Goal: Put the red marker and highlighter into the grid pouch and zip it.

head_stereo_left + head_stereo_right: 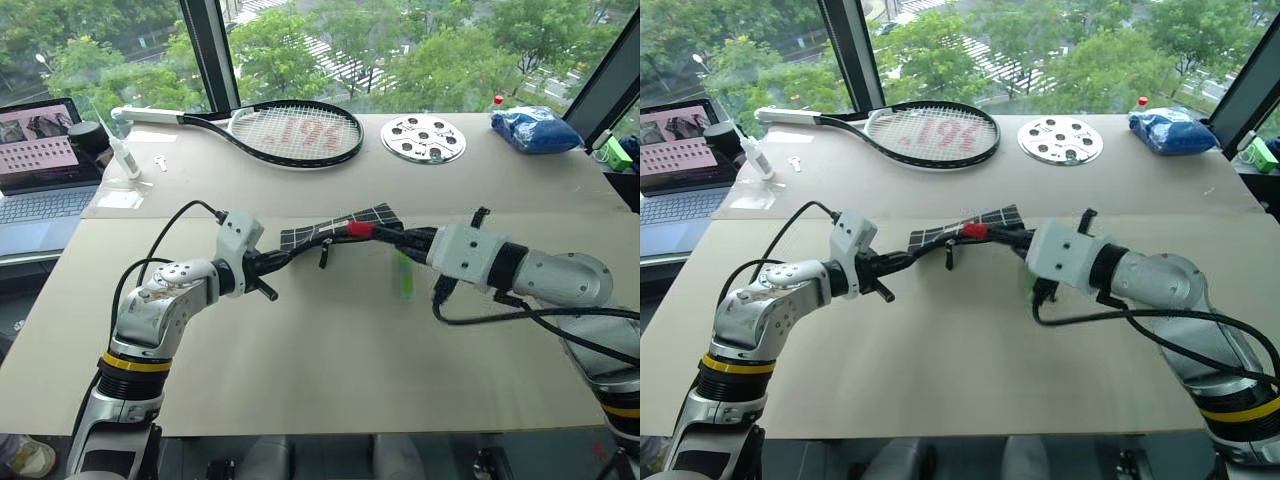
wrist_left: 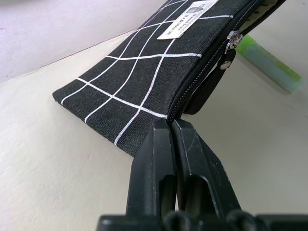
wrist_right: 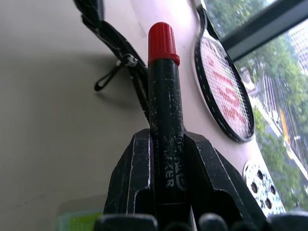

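1 table (image 1: 330,350), flat beige board top. 1 racket (image 1: 290,132), oval black frame, strung, lying at the far side w/ 1 round perforated metal disc (image 1: 423,138) beside it.

1 grid pouch (image 2: 159,77): flat black fabric rectangle, white grid lines, small white label, zipper strap dangling; lifted off table mid-scene.

2 pens. Highlighter (image 1: 404,277): chunky light green, lying on table just under the right arm. Red marker (image 3: 165,110): black scuffed barrel, red cap.

Left gripper (image 2: 172,126) reaches fwd, angled slightly down, fingers clenched on pouch's end at the zipper edge. Right gripper (image 3: 166,144) reaches toward pouch, clamped on marker barrel, cap end in the air above pouch.
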Motion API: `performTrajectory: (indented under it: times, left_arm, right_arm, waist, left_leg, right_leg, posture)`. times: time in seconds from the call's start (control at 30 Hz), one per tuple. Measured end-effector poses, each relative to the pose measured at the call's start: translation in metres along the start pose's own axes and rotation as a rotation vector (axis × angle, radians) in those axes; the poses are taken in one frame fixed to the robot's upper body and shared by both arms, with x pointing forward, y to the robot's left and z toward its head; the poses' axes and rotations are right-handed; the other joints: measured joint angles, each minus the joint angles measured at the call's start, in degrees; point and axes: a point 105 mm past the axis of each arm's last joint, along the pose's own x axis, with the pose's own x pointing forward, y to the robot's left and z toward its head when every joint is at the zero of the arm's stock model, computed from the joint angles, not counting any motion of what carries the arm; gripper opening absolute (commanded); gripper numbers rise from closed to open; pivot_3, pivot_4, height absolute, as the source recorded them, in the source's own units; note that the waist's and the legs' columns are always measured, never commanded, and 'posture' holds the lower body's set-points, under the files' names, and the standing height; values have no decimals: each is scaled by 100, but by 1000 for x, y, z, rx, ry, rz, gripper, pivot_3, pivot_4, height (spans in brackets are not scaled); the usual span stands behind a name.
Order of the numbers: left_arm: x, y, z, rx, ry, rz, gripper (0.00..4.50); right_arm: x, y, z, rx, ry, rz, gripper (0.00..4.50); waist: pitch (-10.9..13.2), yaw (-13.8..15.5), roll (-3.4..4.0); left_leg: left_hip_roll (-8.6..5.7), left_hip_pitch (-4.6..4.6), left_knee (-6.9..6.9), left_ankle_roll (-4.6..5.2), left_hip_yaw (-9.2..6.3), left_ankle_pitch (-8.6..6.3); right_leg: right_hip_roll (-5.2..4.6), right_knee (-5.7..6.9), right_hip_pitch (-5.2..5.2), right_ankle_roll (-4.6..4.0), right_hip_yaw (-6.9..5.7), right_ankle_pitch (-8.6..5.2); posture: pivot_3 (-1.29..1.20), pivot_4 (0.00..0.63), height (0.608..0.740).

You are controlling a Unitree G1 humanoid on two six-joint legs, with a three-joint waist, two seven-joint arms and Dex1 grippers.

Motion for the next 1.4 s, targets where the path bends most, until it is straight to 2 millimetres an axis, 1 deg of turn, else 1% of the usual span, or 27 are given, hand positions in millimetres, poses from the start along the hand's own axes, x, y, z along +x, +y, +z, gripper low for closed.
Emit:
performTrajectory:
  times: [0.1,0.2,0.4,0.67,0.73,0.8,0.9,1.0,1.07,1.23,1.4]
  left_arm:
    - [0,0,0,2,-1,0,0]
    - [-1,0,0,2,0,2,0]
    - [-1,0,1,7,-4,6,0]
    - [-1,-1,3,12,-7,11,0]
    - [-1,-1,2,10,-7,10,0]
    - [-1,-1,2,9,-8,10,0]
    - [-2,-1,-2,2,1,12,0]
    - [-2,-1,-3,-1,2,12,0]
    - [-2,-1,-3,-1,2,12,0]
    - [-2,-1,-3,-1,1,14,0]
    - [-4,0,-2,3,3,18,0]
  right_arm:
    - [0,6,-3,-78,0,50,523]
    - [5,8,-12,-124,31,60,523]
    - [13,-8,-30,-198,108,7,523]
    - [15,-11,-43,-229,178,6,523]
    - [19,-12,-45,-242,194,1,523]
    - [22,-11,-46,-246,200,4,523]
    - [32,-3,-50,-238,223,7,523]
    - [43,4,-50,-218,233,5,523]
    - [46,5,-49,-207,237,-3,523]
    - [43,2,-47,-192,227,6,523]
    - [22,-9,-59,-197,287,11,523]
  waist:
    - [0,12,-1]
    - [1,17,-1]
    - [1,39,-1]
    - [1,44,-1]
    - [1,33,-1]
    - [1,31,-1]
    - [1,28,-1]
    - [1,33,-1]
    - [1,34,-1]
    - [1,39,-1]
    - [1,43,-1]
  left_leg:
    - [0,0,0,0,0,0]
    - [0,0,1,-2,1,1]
    - [0,-1,0,-5,2,3]
    - [0,-1,1,-6,2,3]
    - [0,-1,1,-7,3,4]
    - [0,0,0,-7,3,4]
    - [0,-1,1,-8,3,5]
    - [0,-1,1,-9,3,5]
    - [0,-1,1,-9,2,5]
    - [0,-1,1,-10,2,5]
    - [0,-1,1,-9,3,5]
  right_leg:
    - [0,1,0,0,0,0]
    - [0,3,-1,-1,2,0]
    - [0,3,-4,-2,4,1]
    - [0,3,-3,-2,4,1]
    - [0,3,-4,-2,4,1]
    - [1,4,-4,-2,4,1]
    - [0,4,-5,-3,5,1]
    - [0,4,-5,-3,5,1]
    - [0,4,-5,-3,5,1]
    - [0,3,-4,-3,5,1]
    - [1,4,-4,-3,5,1]
  posture:
    - [0,150,740]
    - [0,150,740]
    - [0,150,740]
    - [0,150,740]
    - [0,150,740]
    - [0,150,740]
    - [0,150,740]
    - [0,150,740]
    - [0,150,740]
    - [0,150,740]
    - [0,150,740]
